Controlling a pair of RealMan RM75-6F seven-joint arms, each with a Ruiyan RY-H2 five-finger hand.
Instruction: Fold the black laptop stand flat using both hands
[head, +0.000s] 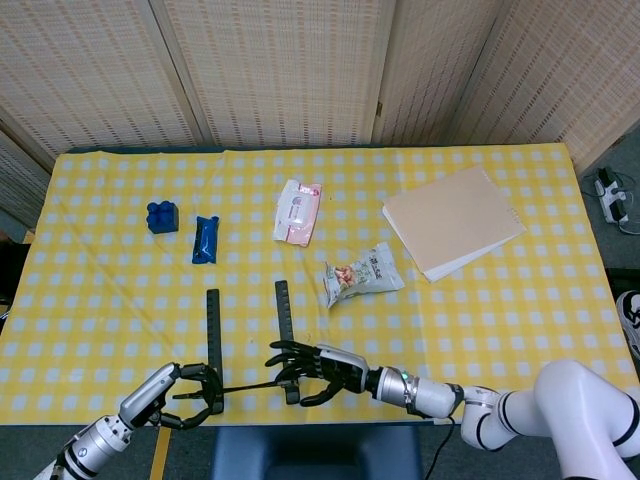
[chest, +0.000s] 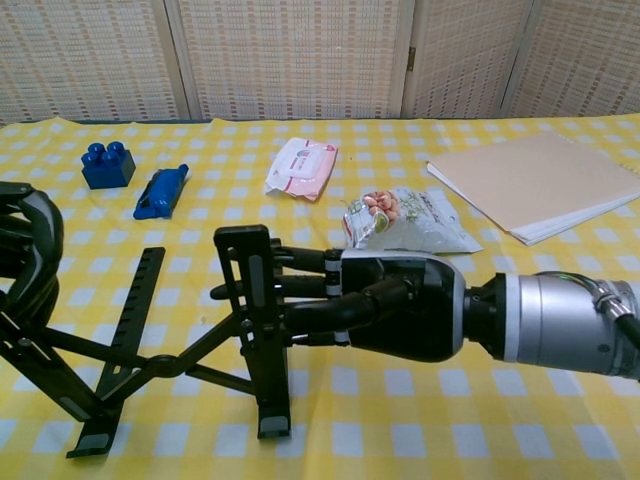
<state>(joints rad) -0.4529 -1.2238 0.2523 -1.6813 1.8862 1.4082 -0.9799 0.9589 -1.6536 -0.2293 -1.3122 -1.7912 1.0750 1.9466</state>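
The black laptop stand (head: 245, 345) (chest: 160, 362) lies near the table's front edge, its two rails pointing away from me and its crossed struts partly raised. My left hand (head: 185, 392) (chest: 25, 265) curls around the near end of the left rail (chest: 137, 305), at the left edge of the chest view. My right hand (head: 322, 367) (chest: 395, 315) grips the right rail (chest: 258, 320). Its fingers (chest: 300, 262) lie stretched out behind that rail, and the thumb bears on the rail's near side.
A snack packet (head: 362, 274) (chest: 410, 222) lies just beyond my right hand. Farther back are a pink wipes pack (head: 297, 211), a blue packet (head: 205, 238), a blue toy block (head: 162, 216) and a tan notebook (head: 452, 220) at the right.
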